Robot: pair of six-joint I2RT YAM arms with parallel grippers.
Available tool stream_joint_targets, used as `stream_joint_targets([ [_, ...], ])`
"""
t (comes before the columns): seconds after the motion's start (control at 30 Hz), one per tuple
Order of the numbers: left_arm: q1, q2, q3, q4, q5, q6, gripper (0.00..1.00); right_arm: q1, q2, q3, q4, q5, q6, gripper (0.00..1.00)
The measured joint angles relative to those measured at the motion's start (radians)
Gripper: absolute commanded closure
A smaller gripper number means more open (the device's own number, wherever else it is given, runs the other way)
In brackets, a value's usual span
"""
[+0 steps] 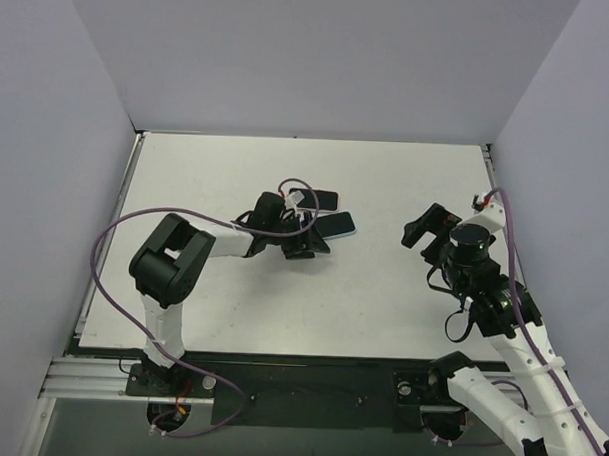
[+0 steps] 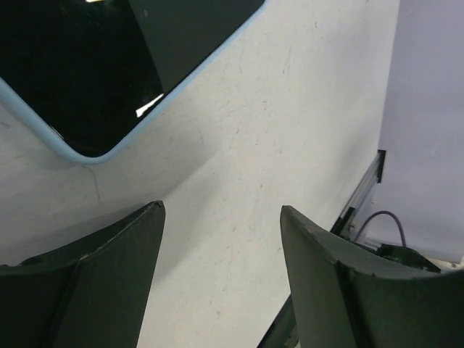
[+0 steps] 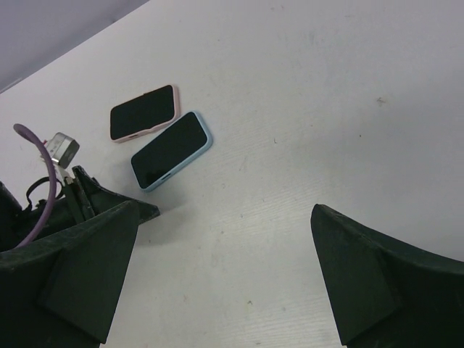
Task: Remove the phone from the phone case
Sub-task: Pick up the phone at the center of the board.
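left gripper spread, empty; phone in its blue case lies just ahead and left of it. right gripper spread, well apart. i worry an off-centre pinch skids it away

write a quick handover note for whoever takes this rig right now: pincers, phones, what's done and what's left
Left pincer: open, empty, fingertips just short of the blue-cased phone.
Right pincer: open, empty, out at the right side, well away from both phones.
Things: blue-cased phone and pink-cased phone lie side by side, screens up, near the middle of the table.
Done: nothing; each phone sits in its case.
Left: hold a case and work the phone out. The left arm is lined up on the blue one, so probably that one.
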Motion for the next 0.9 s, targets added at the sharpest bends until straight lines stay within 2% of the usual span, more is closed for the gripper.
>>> stream_joint_targets([
  [0.1,0.003,-0.042,0.031,-0.113,-0.077,0.092,0.25,0.000,-0.007,0.000,-0.018,0.023,-0.002,0.00],
  [0.23,0.025,-0.052,0.174,-0.289,-0.197,0.242,0.23,0.000,-0.008,0.000,-0.033,0.035,-0.002,0.00],
  [0.37,0.031,-0.007,0.431,-0.489,-0.275,0.433,0.23,0.000,-0.004,0.000,-0.042,0.034,-0.003,0.00],
  [0.5,0.029,0.137,0.759,-0.640,-0.323,0.606,0.22,0.000,-0.026,0.001,-0.054,0.034,-0.010,0.00],
  [0.63,0.026,0.302,0.982,-0.783,-0.334,0.702,0.23,0.000,-0.077,0.003,-0.060,0.035,-0.028,0.00],
  [0.77,0.024,0.417,1.043,-0.890,-0.335,0.743,0.23,-0.001,-0.121,0.021,-0.076,0.046,-0.048,0.00],
  [0.9,0.016,0.417,1.035,-0.901,-0.327,0.752,0.23,-0.001,-0.136,0.035,-0.079,0.061,-0.058,0.00],
])
